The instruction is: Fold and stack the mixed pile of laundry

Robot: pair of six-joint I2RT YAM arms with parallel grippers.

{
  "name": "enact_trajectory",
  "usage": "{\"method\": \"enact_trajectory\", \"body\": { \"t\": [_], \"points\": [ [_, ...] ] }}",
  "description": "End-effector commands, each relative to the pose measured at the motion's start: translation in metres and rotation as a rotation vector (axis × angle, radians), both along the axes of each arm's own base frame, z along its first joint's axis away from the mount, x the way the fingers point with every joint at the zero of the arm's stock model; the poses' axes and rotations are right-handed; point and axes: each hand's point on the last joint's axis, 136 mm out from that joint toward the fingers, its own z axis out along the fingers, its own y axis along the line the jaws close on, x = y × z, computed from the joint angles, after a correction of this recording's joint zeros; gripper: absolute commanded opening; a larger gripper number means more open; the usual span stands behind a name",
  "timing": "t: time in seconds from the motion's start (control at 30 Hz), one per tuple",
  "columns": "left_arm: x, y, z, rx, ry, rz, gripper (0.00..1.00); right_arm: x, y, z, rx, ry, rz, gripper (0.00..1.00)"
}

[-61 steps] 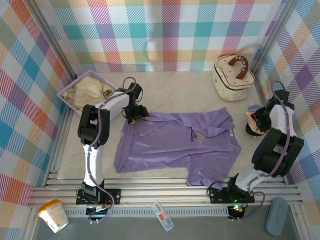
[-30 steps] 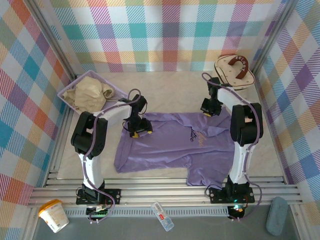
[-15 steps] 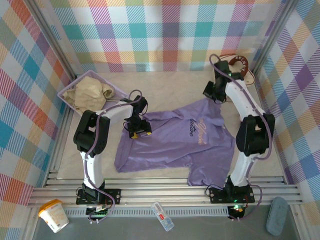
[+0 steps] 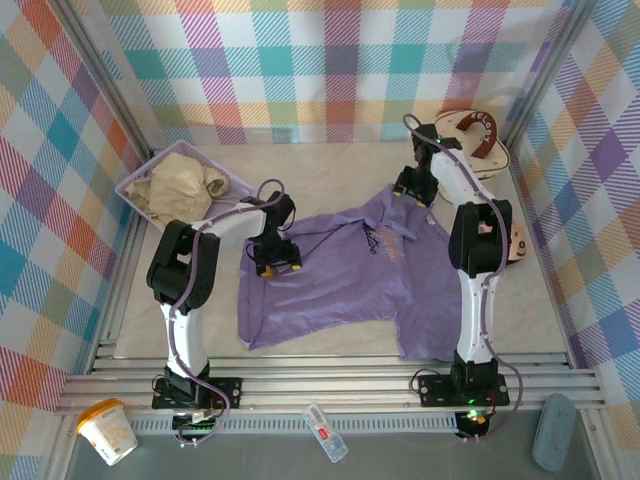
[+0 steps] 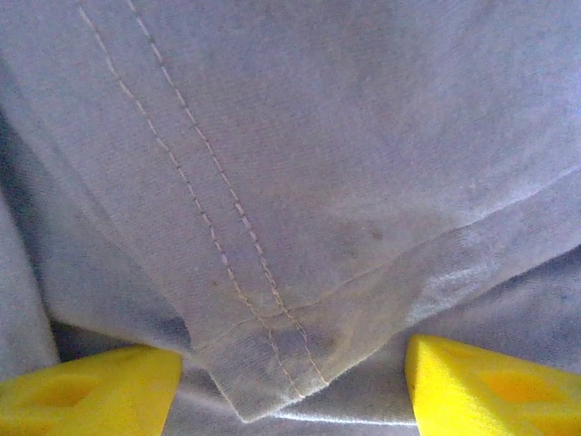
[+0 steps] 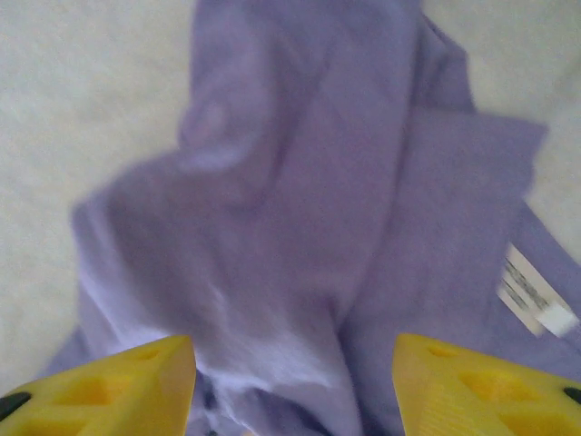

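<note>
**Right gripper lets go of the shirt**

Top view: the right gripper (image 4: 412,190), shut a moment ago, now stands partly open above the T-shirt (image 4: 350,275), which has slid and rumpled beneath it. The left gripper (image 4: 277,262) sits partly open on the shirt's other end. The beige garment (image 4: 180,185) lies well to its left.

Left wrist: a hem corner lies unpinched between the fingers (image 5: 91,391).

Right wrist: loose cloth under parted jaws.

Folding seems already begun.

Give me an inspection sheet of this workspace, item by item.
Surface: cream table, no stains seen.
Job's things: purple T-shirt spread out, bunched at its far right; beige garment in the lavender basket.
Clutter: round case back right; cup and bottle beyond the near rail.
Grippers: left gripper open over a hem; right gripper open over the shirt.
Cables: purple cables run along the arms.
Surroundings: plaid walls.
</note>
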Motion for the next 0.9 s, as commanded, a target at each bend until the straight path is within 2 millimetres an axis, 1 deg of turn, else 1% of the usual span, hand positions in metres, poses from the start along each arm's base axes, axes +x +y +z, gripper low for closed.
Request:
{"method": "enact_trajectory", "body": {
  "t": [0.0,0.07,0.13,0.2,0.27,0.37,0.47,0.57,0.6,0.63,0.7,0.73,0.77,0.83,0.87],
  "points": [
    [-0.019,0.026,-0.023,0.122,0.084,-0.044,0.69,-0.030,-0.011,0.034,-0.030,-0.034,0.019,0.60],
    [-0.024,0.031,-0.024,0.146,0.097,-0.066,0.69,-0.053,-0.015,0.020,-0.034,0.002,0.004,0.60],
    [-0.032,0.039,-0.028,0.173,0.118,-0.086,0.69,-0.068,-0.014,0.009,-0.008,0.018,-0.023,0.59],
    [-0.039,0.044,-0.031,0.188,0.138,-0.095,0.69,-0.080,-0.007,-0.005,0.051,0.044,-0.048,0.58],
    [-0.045,0.046,-0.033,0.191,0.147,-0.096,0.69,-0.085,0.004,-0.017,0.118,0.065,-0.069,0.57],
    [-0.045,0.044,-0.032,0.179,0.142,-0.082,0.69,-0.088,0.016,-0.031,0.187,0.084,-0.101,0.58],
    [-0.039,0.040,-0.029,0.162,0.130,-0.070,0.69,-0.081,0.019,-0.041,0.211,0.077,-0.136,0.60],
    [-0.034,0.036,-0.027,0.152,0.121,-0.068,0.69,-0.069,0.017,-0.051,0.211,0.065,-0.175,0.61],
    [-0.033,0.035,-0.026,0.150,0.118,-0.065,0.69,-0.065,0.018,-0.052,0.213,0.059,-0.183,0.58],
    [-0.031,0.034,-0.026,0.146,0.115,-0.065,0.69,-0.060,0.016,-0.054,0.208,0.052,-0.191,0.50],
    [-0.029,0.033,-0.024,0.143,0.110,-0.065,0.69,-0.054,0.012,-0.051,0.187,0.034,-0.209,0.23],
    [-0.029,0.033,-0.025,0.144,0.111,-0.065,0.69,-0.052,0.009,-0.045,0.166,0.016,-0.214,0.10],
    [-0.029,0.033,-0.025,0.146,0.110,-0.065,0.69,-0.050,0.006,-0.038,0.153,-0.002,-0.218,0.00],
    [-0.029,0.033,-0.025,0.146,0.109,-0.065,0.69,-0.044,0.004,-0.017,0.151,-0.060,-0.202,0.00],
    [-0.030,0.034,-0.027,0.147,0.112,-0.065,0.69,-0.040,0.006,-0.003,0.157,-0.091,-0.191,0.00]
  ]
}}
